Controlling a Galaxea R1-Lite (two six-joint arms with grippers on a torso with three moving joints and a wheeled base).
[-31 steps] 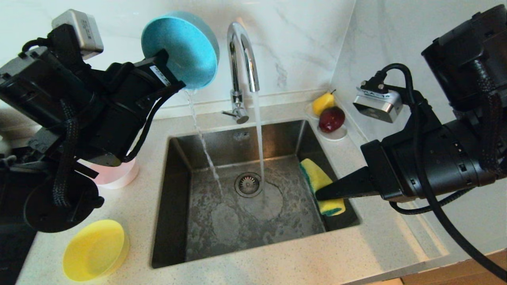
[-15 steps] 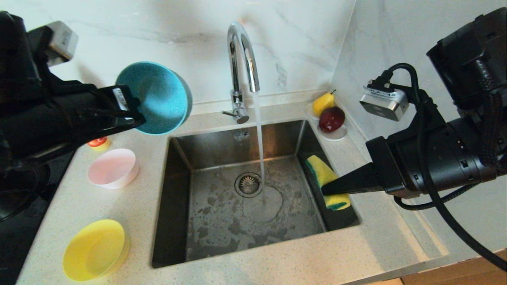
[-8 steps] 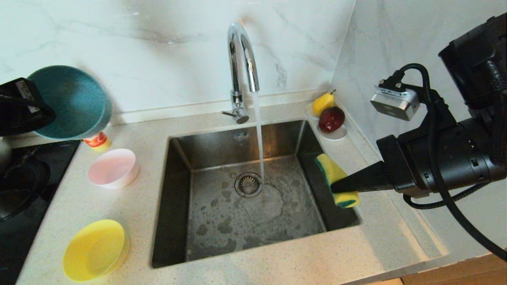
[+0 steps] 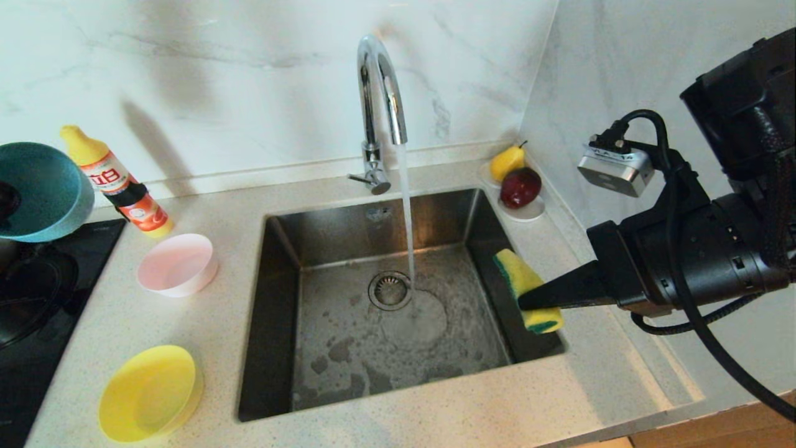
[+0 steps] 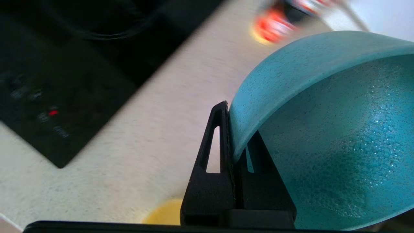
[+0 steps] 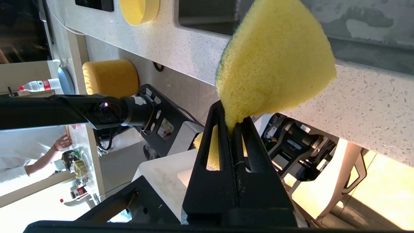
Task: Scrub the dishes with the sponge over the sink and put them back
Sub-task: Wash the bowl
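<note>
The speckled countertop carries a pink bowl and yellow bowl left of the sink, a soap bottle far left, and a fruit saucer far right.

The right arm reaches in from the right, its hand tilted and pointing down to the left, fingers clamped together on the sponge. The left hand sits at the far left, fingers pinched on the blue bowl's rim.
</note>
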